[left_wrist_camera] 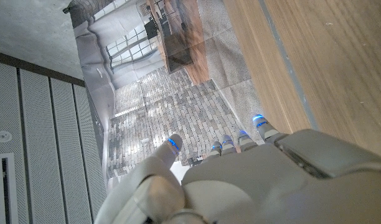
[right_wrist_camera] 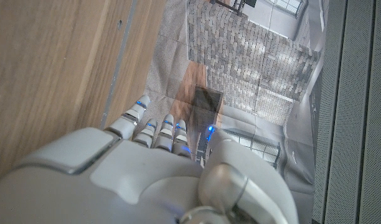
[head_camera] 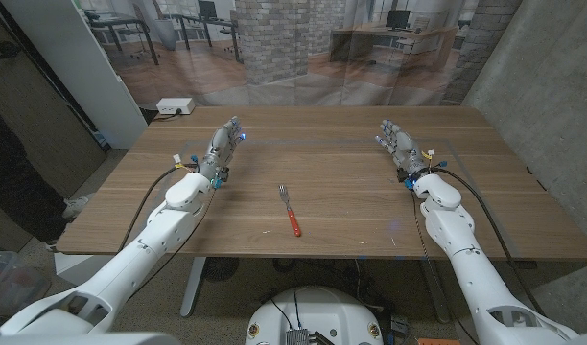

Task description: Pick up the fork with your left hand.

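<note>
A fork (head_camera: 290, 210) with a silver head and a red handle lies on the wooden table (head_camera: 341, 163) near its front edge, about midway between the arms, tines pointing away from me. My left hand (head_camera: 223, 144) is up and to the left of the fork, well apart from it, fingers stretched out and holding nothing. My right hand (head_camera: 397, 144) stands at the right side of the table, also with fingers extended and nothing in them. The left wrist view has the back of my left hand (left_wrist_camera: 253, 180) over the table edge; the right wrist view has my right hand (right_wrist_camera: 153, 174) likewise.
A small white box (head_camera: 175, 106) sits at the table's far left corner. A white panel (head_camera: 82, 57) stands beyond the left edge, with a dark-clothed person (head_camera: 15, 172) at the far left. A backdrop printed with brick and office scenes hangs behind the table.
</note>
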Action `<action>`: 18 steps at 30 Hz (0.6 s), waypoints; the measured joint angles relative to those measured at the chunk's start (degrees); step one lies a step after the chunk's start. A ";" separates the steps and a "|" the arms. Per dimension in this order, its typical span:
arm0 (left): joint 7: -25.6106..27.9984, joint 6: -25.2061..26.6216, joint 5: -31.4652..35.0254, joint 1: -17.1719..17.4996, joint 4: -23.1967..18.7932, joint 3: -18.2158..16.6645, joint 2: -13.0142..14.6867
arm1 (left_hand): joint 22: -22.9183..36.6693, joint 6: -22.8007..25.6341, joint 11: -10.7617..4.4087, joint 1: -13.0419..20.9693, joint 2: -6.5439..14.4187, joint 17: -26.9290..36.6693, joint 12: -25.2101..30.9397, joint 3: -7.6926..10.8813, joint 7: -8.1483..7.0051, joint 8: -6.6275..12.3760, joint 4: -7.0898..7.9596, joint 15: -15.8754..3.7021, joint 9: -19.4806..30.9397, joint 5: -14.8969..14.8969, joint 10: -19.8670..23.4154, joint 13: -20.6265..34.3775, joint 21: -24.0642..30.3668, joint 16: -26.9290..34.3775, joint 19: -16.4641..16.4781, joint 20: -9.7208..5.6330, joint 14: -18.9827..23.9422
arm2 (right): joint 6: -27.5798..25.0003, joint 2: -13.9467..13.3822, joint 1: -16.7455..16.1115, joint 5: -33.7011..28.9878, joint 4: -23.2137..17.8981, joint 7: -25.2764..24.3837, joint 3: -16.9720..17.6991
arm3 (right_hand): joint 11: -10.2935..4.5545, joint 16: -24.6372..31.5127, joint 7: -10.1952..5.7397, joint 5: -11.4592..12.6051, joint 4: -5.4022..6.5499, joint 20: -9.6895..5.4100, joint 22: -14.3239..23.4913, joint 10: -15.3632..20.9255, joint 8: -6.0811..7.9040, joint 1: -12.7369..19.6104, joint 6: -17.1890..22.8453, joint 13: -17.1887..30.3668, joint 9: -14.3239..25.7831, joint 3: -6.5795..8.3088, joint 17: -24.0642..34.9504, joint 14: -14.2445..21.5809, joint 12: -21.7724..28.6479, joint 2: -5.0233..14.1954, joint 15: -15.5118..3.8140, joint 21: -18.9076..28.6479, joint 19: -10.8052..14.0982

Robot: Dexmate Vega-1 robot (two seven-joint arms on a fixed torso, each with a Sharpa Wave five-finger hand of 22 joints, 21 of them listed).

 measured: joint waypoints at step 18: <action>-0.47 0.71 5.37 -1.14 -2.74 0.63 3.28 | -0.15 1.74 0.09 1.66 0.75 0.01 0.48 0.07 -0.50 0.23 -2.14 0.39 -0.01 -0.27 1.96 -0.01 0.00 0.00 0.74 0.29 0.40 | 0.02 3.05 0.69 -2.84 1.29 2.62 3.23 | 0.31 0.00 0.00 -0.03 -0.01 0.00 -0.01 0.31 0.00 0.00 0.00 0.00 -0.01 0.47 -0.01 0.00 0.00 0.00 0.00 0.00 0.00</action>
